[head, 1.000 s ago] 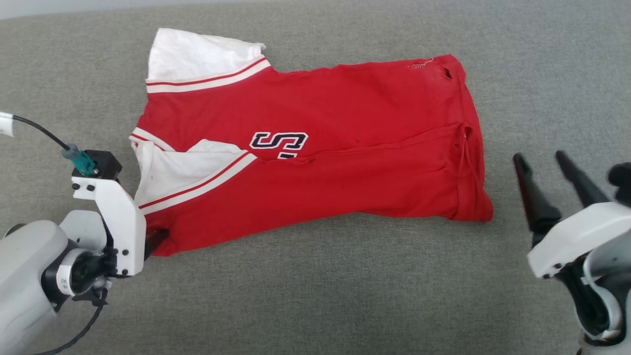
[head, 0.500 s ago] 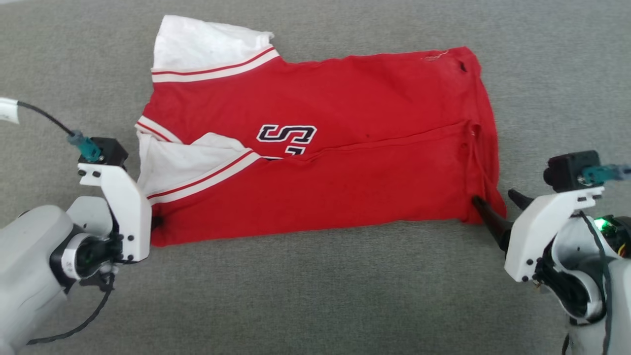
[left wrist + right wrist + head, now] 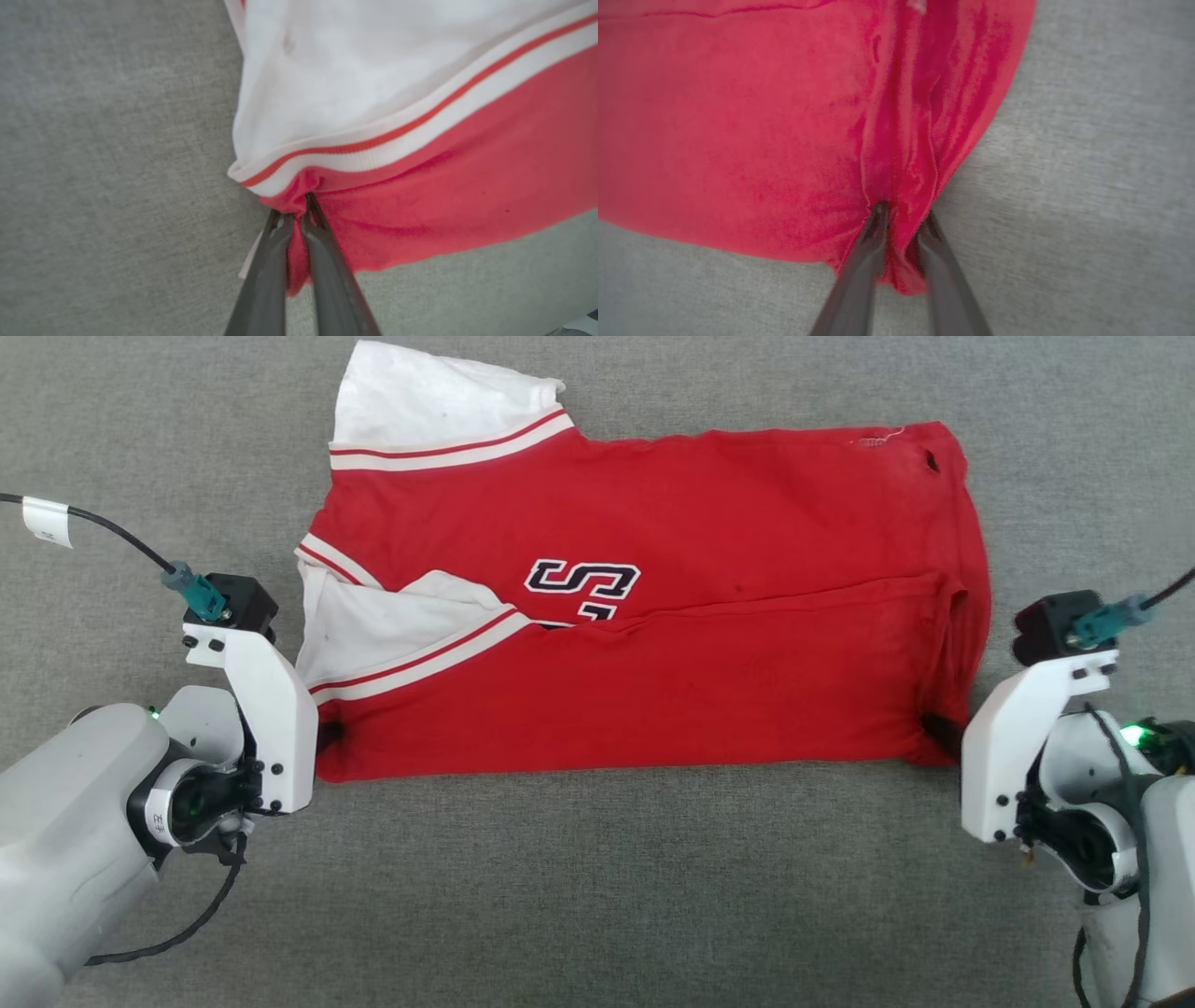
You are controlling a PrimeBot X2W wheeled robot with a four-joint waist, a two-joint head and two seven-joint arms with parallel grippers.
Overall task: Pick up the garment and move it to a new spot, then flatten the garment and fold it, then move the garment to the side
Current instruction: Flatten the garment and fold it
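Note:
The garment, a red jersey with white sleeves and striped trim, lies sideways on the grey cloth surface, its near half folded over the lettering. My left gripper is at its near left corner below the sleeve. In the left wrist view that gripper is shut, with red cloth pinched at its tips. My right gripper is at the near right hem corner. In the right wrist view its fingers pinch a puckered fold of the red cloth.
The grey woven surface stretches all around the garment, with bare room in front and at both sides. Cables run from each wrist camera.
My right gripper has come in from the right to the garment's near right corner and closed on the cloth. The left gripper has stayed at its corner. The head view has shifted.

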